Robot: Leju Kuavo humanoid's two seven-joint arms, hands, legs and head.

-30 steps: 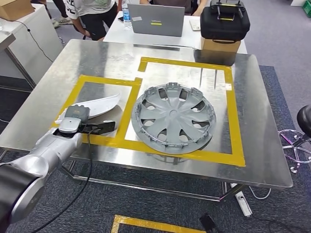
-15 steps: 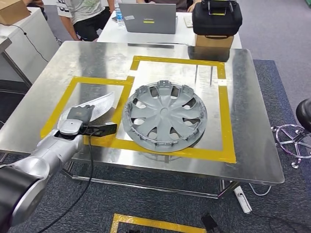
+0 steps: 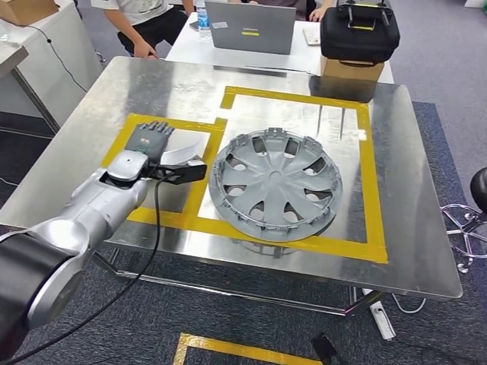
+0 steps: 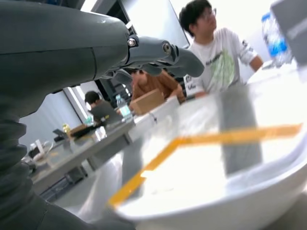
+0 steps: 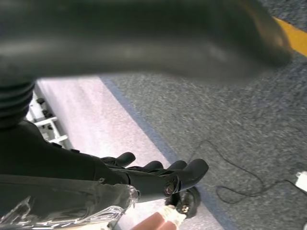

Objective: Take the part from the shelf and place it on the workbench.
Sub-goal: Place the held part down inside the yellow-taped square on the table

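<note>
Shiny brushed-metal table (image 3: pixel 402 228), marked with two yellow tape rectangles (image 3: pixel 367 190). In the larger one, lying flat, a round grey plastic wheel cover (image 3: pixel 275 185) with curved spokes and clips along the rim. In the smaller rectangle, beside the wheel cover, a smooth, curved white part (image 3: pixel 186 148), glossy and blade-shaped, resting on the table. Over its near end, the left hand (image 3: pixel 146 144), grey and ribbed at the wrist, fingers (image 3: pixel 154 129) stretched out flat and slightly spread above the white part; seen close from the left wrist, fingers (image 4: pixel 173 52) extended and clear of the pale curved surface below, gripping nothing. Cannot tell whether the palm touches the part. Right hand (image 5: pixel 155 177) hanging over grey carpet and a pale floor strip, dark fingers (image 5: pixel 188 170) loosely curled, holding nothing. Beyond the table, a laptop (image 3: pixel 249 29), a black case (image 3: pixel 356 34) on a cardboard box, and seated people.
</note>
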